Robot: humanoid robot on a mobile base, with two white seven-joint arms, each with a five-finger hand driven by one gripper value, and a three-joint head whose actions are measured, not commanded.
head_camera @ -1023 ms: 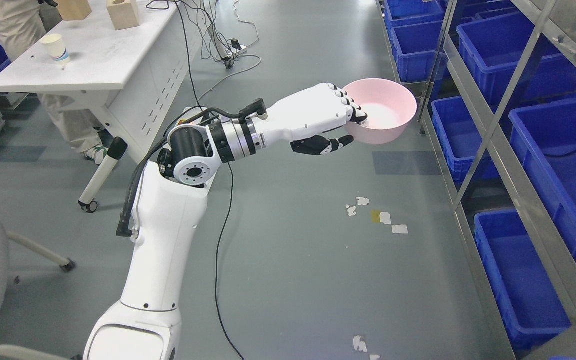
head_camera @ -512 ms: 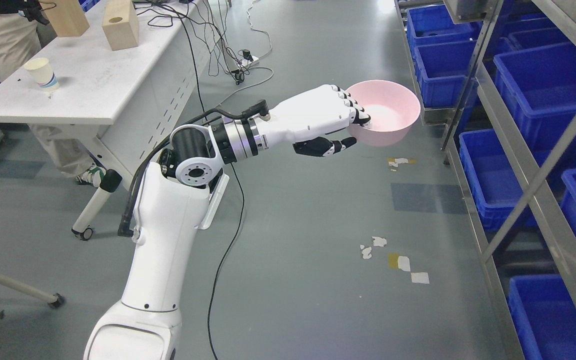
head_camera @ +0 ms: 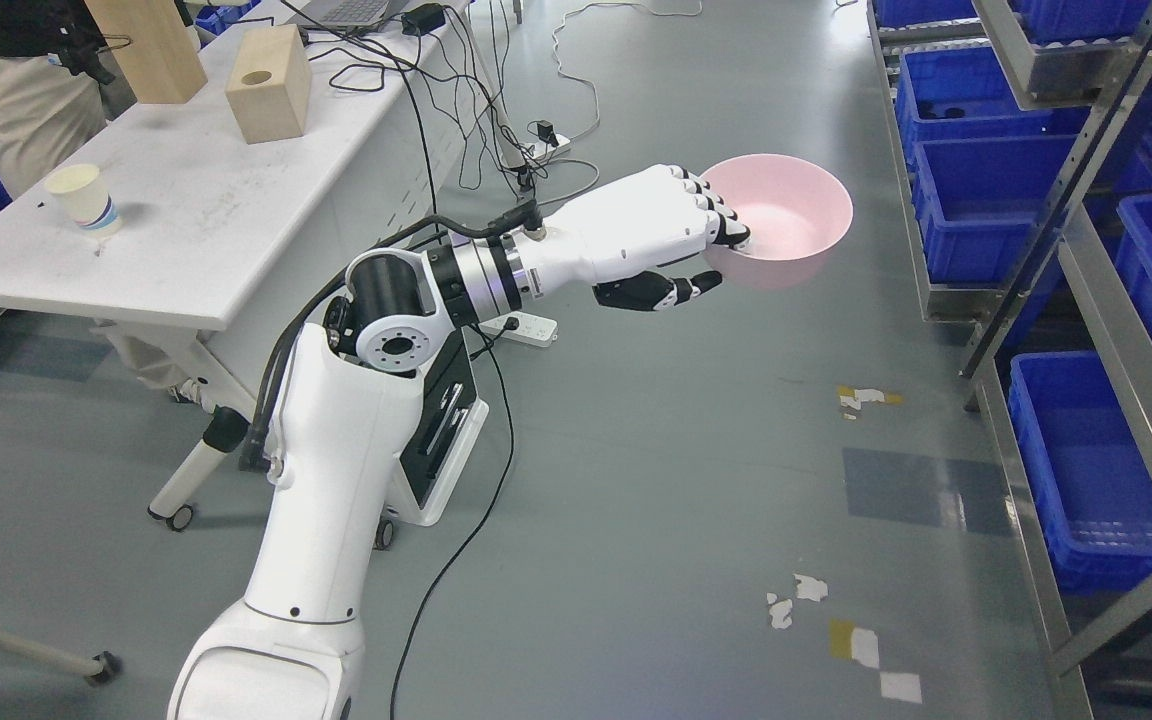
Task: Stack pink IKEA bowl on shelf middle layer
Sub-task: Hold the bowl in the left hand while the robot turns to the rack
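While left hand (head_camera: pixel 671 235) grips pink bowl (head_camera: pixel 786 225), shelf upright (head_camera: pixel 1066 190) just beside

Pink bowl (head_camera: pixel 786 215), upright and empty, held aloft over grey floor, left of the shelving.

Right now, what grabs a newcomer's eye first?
The pink bowl, upper middle, held over bare floor by the left hand, fingers hooked over its rim. Then the blue bins on the shelf along the right, and the white table at upper left.
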